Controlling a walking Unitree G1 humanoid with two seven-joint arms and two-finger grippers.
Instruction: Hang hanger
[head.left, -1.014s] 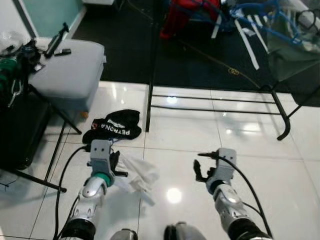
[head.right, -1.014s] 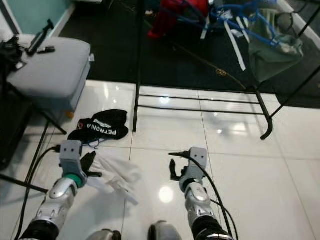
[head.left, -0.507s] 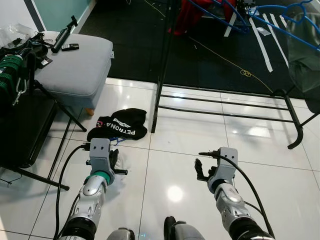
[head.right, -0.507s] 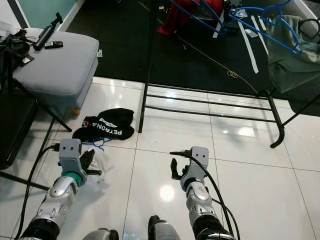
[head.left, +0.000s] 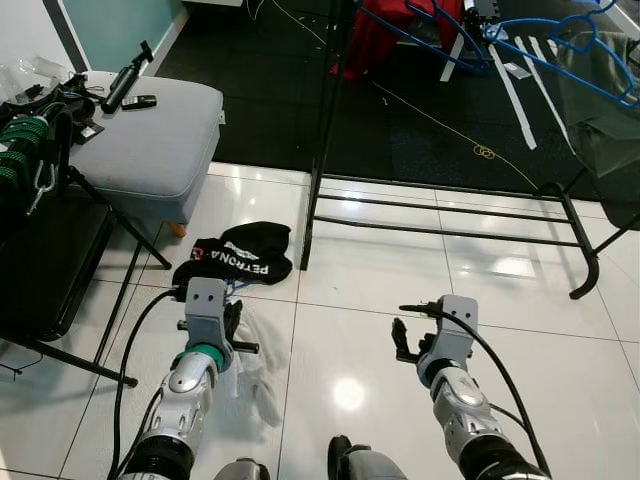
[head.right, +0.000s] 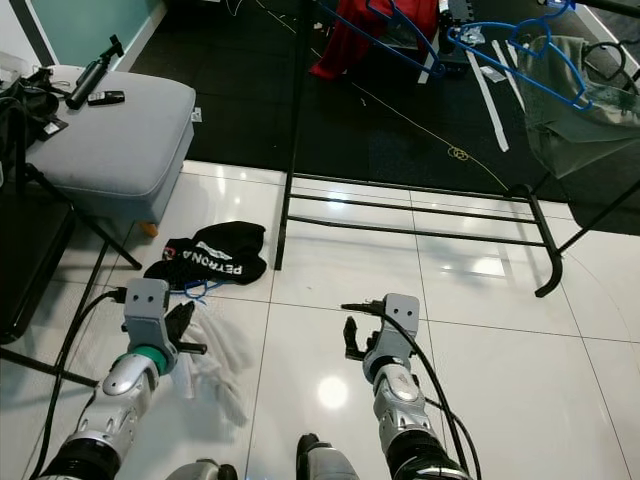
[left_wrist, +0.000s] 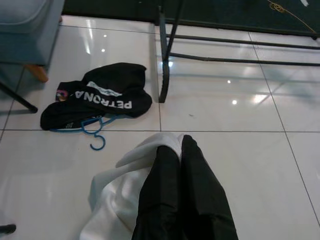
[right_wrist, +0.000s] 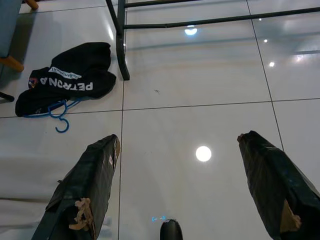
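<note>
While our left gripper (left_wrist: 181, 165) keeps its two black fingers pressed together on a fold of white cloth (left_wrist: 117, 192), the blue hanger (left_wrist: 90, 131) we are meant to hang lies on the white tiled floor (head.left: 380, 270), just beyond that gripper and apart from it. We take the black garment (head.left: 240, 262) with white lettering as our landmark: the hanger pokes out from under its near edge, hook towards us, and the white cloth hangs from our left gripper a little nearer to us than the garment. Our right gripper (right_wrist: 185, 185) hovers over bare tiles well to the right of the garment, its fingers spread wide with nothing between them. The black clothes rack (head.left: 440, 215) stands just beyond the garment, its nearest foot almost touching the fabric. Blue hangers (head.right: 500, 45) hang from the top of this rack, along with a grey-green garment, and a red one lies beyond the rack. To the left of the black garment stands a grey padded stool (head.left: 150, 145) with a few dark objects on top.
</note>
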